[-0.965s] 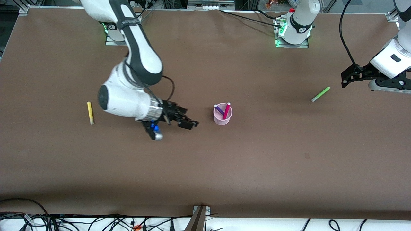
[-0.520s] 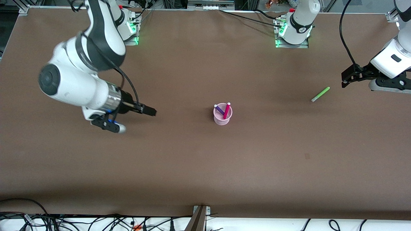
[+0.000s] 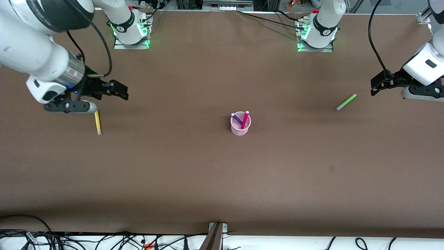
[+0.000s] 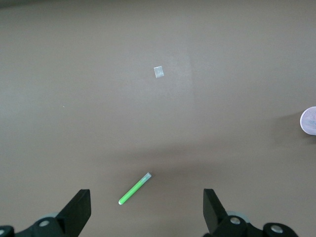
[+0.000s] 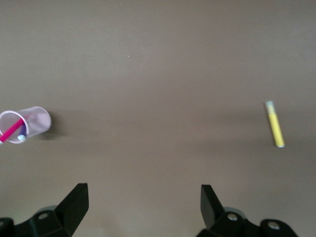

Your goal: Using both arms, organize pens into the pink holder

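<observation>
The pink holder (image 3: pixel 240 124) stands mid-table with the magenta-pink pen (image 3: pixel 245 119) and the dark purple pen (image 3: pixel 237 118) leaning in it. It also shows in the right wrist view (image 5: pixel 30 121). The yellow pen (image 3: pixel 98 122) lies flat toward the right arm's end, also seen in the right wrist view (image 5: pixel 275 130). The light green pen (image 3: pixel 346 102) lies flat toward the left arm's end, also seen in the left wrist view (image 4: pixel 134 188). My right gripper (image 3: pixel 119 91) is open and empty, up over the table beside the yellow pen. My left gripper (image 3: pixel 376 83) is open and empty, up beside the green pen.
A small pale patch (image 4: pixel 158 72) marks the brown table (image 3: pixel 222 173). The arm bases (image 3: pixel 130 31) stand along the edge farthest from the front camera. Cables (image 3: pixel 104 239) lie past the near edge.
My right arm has swung away from the holder toward its own end of the table and risen; the yellow pen, hidden half a second ago, shows again. My left gripper has barely shifted.
</observation>
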